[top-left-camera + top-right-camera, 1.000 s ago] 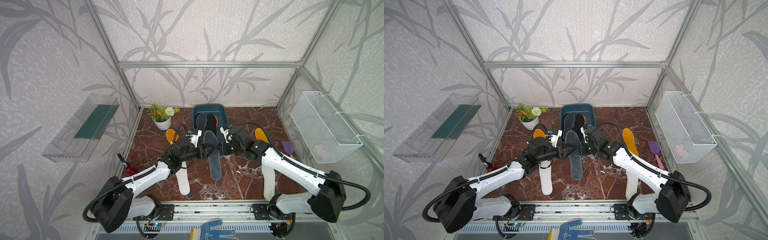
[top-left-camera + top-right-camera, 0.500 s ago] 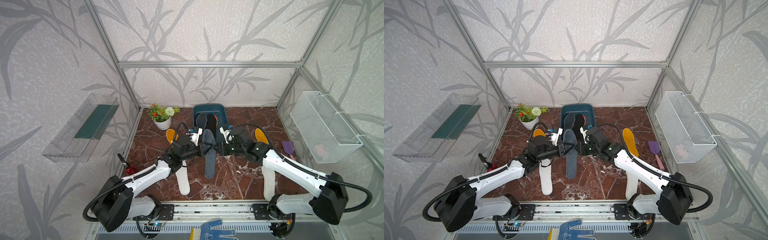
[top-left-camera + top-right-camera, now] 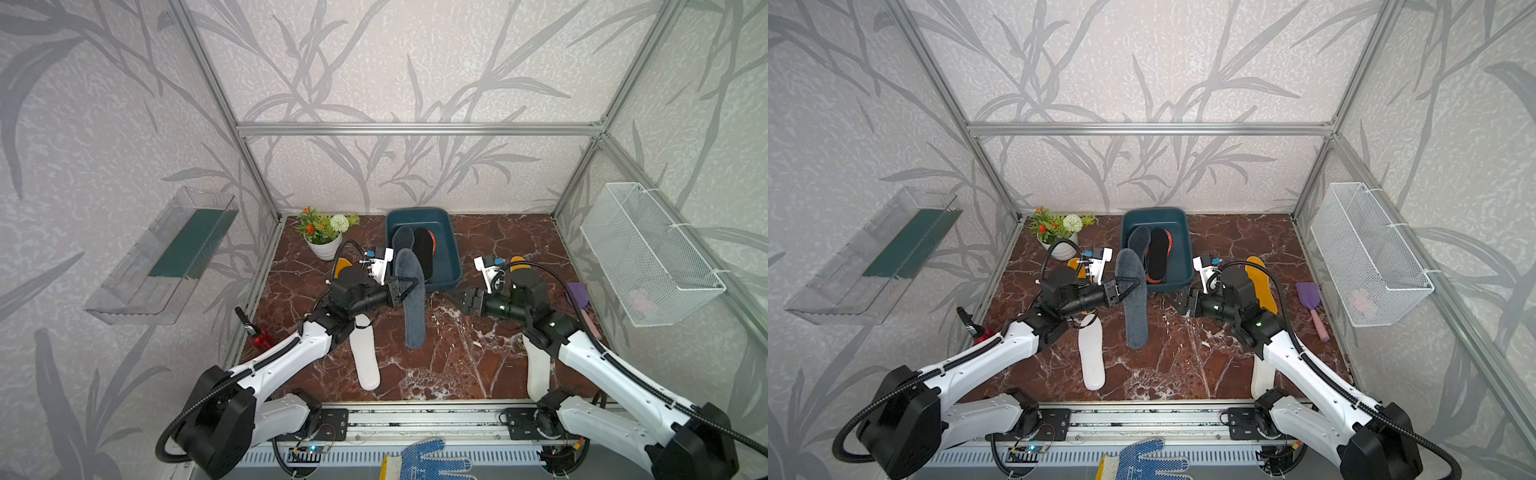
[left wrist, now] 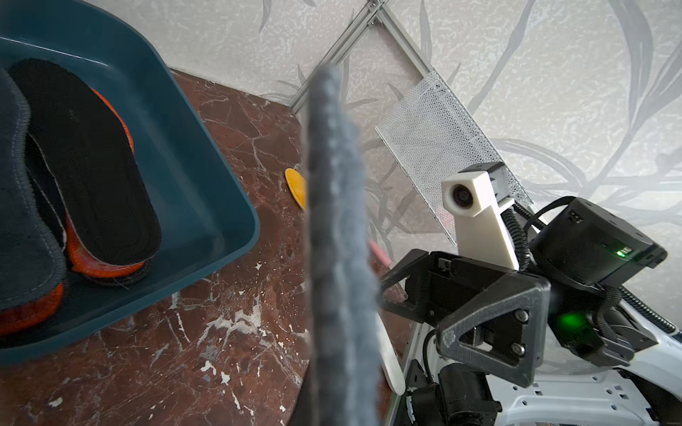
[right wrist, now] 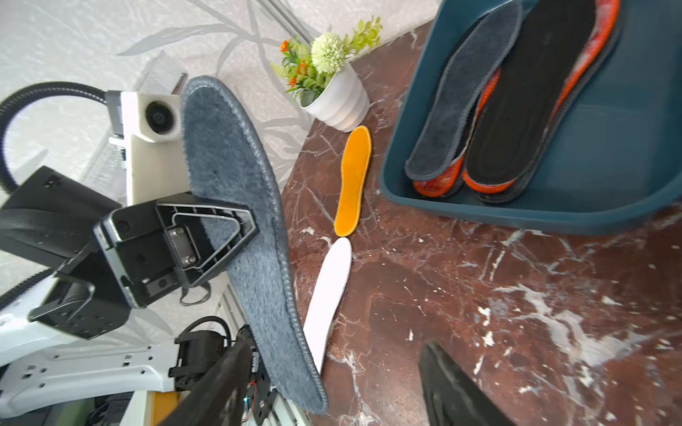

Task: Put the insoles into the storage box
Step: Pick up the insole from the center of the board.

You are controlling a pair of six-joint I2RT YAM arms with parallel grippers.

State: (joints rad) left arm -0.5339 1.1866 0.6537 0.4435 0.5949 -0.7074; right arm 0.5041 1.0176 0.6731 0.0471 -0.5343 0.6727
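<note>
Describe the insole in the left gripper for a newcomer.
Find the teal storage box at the back of the marble tabletop. Just in front of its near rim, the left gripper is shut on the grey felt insole. It is the only insole in a gripper; its grey twin lies in the box.

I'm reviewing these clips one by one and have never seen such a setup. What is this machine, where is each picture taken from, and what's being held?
Two white robot arms stand at a marble-patterned table. Two pictures look down from overhead, side by side; the other two come from a camera on each arm's wrist. The left end effector is shut on a grey felt insole, held up before the teal storage box, which holds a grey insole and black-and-orange ones. The right end effector is open and empty. On the table lie two white insoles, two yellow insoles, a purple scoop and a flower pot.
</note>
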